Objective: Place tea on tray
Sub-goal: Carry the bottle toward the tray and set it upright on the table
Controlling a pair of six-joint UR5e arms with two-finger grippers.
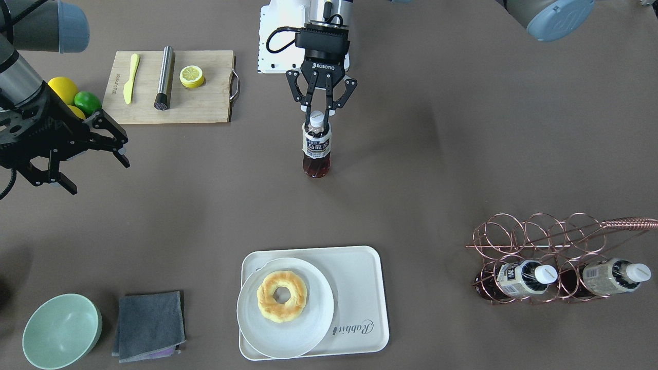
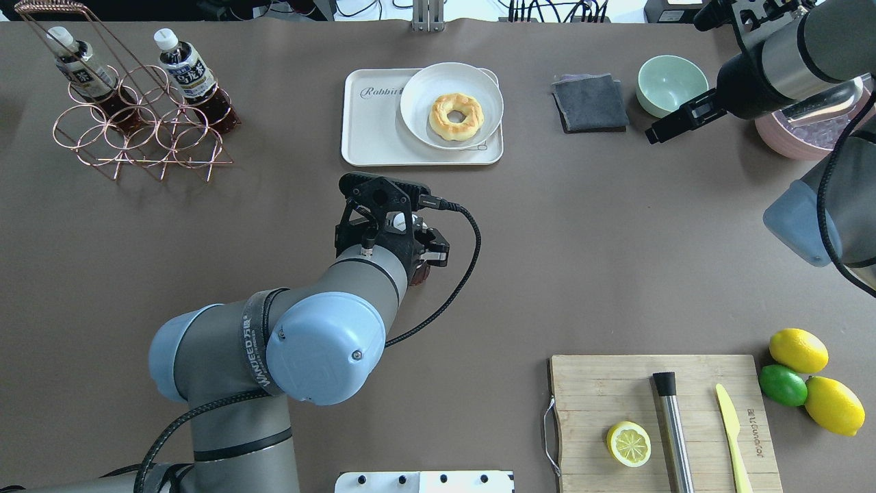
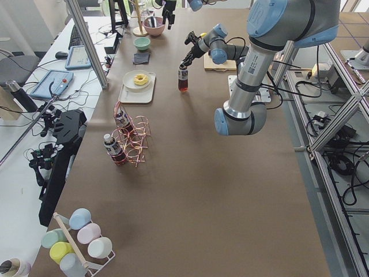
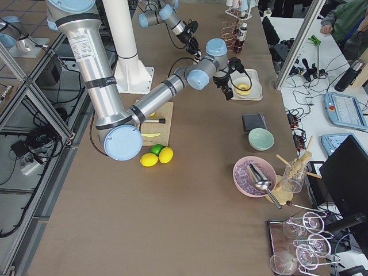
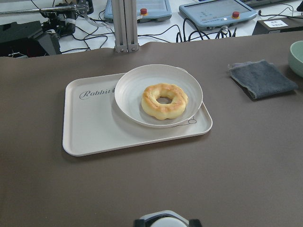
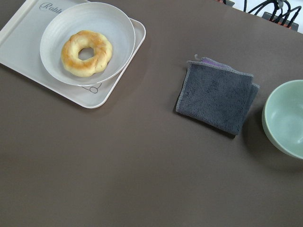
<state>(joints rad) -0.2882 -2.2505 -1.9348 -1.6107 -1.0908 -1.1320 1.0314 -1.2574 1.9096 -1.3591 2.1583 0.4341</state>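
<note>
Where the desk [image 1: 462,154] lies bare near its middle, the tea [image 1: 316,146] stands upright with the left gripper [image 1: 319,117] closed on its neck just under the white cap. Whether the bottle's base touches the desk I cannot tell. The tray [image 1: 357,288] sits well apart from it, toward the operators' side. A round plate [image 1: 257,329] with a doughnut [image 1: 281,296] takes up the half of the tray away from the "Rabbit" script. Two more bottles [image 1: 519,277] lie in a copper wire rack [image 1: 534,231] off to the robot's left. The right gripper [image 1: 98,176] hangs empty, fingers spread wide, near the cutting board [image 1: 205,103].
</note>
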